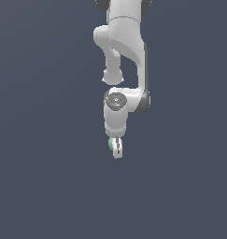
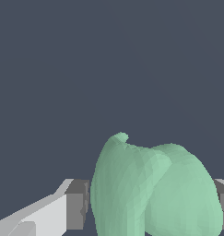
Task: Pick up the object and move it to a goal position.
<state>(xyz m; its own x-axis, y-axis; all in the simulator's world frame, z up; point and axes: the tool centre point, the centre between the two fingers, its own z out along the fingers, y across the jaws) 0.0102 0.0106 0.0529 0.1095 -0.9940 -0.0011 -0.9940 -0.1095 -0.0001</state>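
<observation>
Gripper [image 1: 116, 148] open around pale green lumpy object [image 2: 155, 189], pads [image 2: 76, 205] at both flanks, presumably for secure carry to goal.

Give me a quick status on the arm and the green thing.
Pincer open around the mint-green object, pads at both sides. Object shape lumpy, not a clean ball. Nothing else in view.
</observation>
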